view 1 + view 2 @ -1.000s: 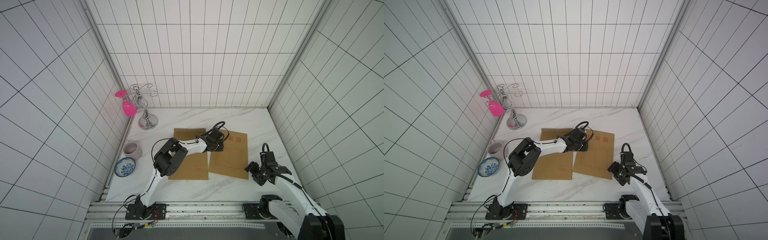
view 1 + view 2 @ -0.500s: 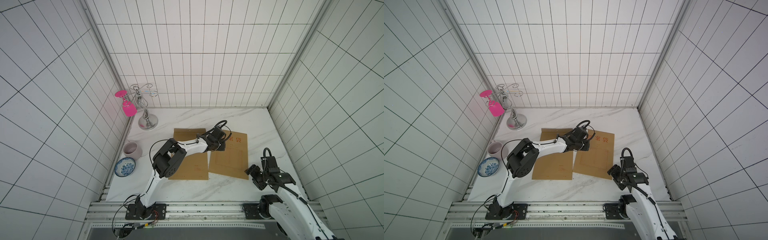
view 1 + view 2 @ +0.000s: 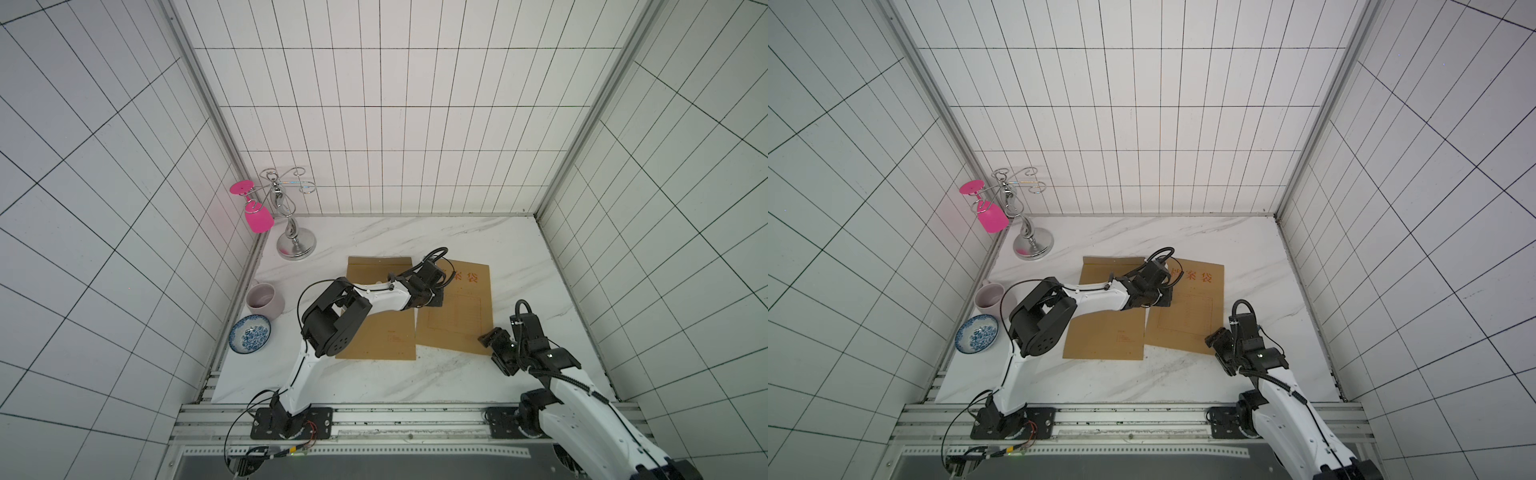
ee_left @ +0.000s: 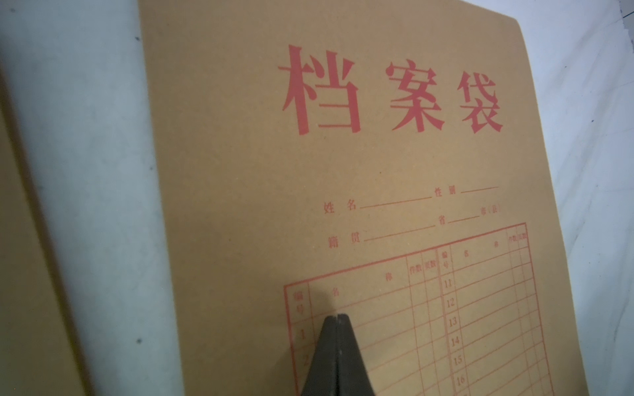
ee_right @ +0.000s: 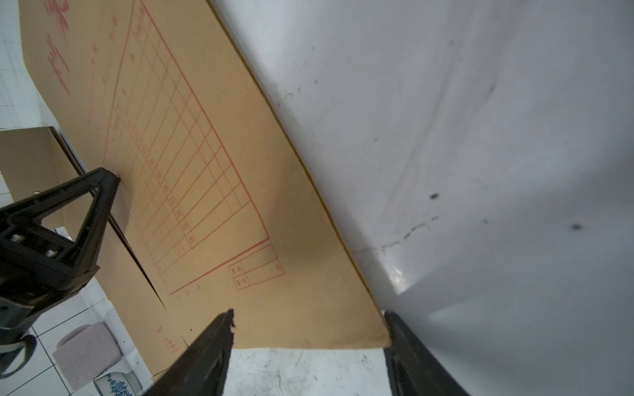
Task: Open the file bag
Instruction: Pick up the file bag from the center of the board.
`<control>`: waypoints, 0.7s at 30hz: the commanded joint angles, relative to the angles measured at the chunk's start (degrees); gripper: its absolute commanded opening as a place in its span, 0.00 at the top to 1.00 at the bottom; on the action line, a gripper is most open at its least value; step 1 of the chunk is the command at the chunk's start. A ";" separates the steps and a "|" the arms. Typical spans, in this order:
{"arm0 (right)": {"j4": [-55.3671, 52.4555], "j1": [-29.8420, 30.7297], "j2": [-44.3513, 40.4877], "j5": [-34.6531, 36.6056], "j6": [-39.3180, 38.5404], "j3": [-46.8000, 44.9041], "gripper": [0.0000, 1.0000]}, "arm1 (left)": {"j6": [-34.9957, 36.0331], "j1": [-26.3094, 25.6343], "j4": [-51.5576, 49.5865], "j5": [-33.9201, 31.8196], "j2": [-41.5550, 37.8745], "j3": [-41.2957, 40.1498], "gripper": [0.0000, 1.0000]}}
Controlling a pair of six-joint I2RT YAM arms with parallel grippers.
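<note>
Two brown file bags lie side by side on the marble table. The right file bag shows red characters and a red grid, face up. My left gripper is shut, its tip resting on this bag at the grid's upper left corner. It holds nothing. My right gripper is open, its fingers straddling the bag's near right corner just above the table. The left file bag lies plain side up, partly under my left arm.
A silver rack with a pink glass hanging from it stands at the back left. A mauve cup and a blue-patterned bowl sit along the left wall. Tiled walls close in three sides.
My left gripper's jaws have closed fully while on the right bag's face. My right arm has drawn in slightly toward the bag's near right corner.
</note>
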 commanded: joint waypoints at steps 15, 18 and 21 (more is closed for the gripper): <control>22.94 -4.51 1.88 0.12 2.88 -10.68 0.40 | 2.86 -0.25 -3.61 0.58 2.77 -0.73 1.00; 30.15 -5.86 5.16 -2.26 2.71 -12.10 0.48 | 3.88 -0.28 -3.76 1.24 3.54 -0.06 1.00; 35.71 -6.49 9.14 -3.50 1.97 -12.24 0.52 | 5.24 -0.35 -4.16 1.58 4.32 0.67 1.00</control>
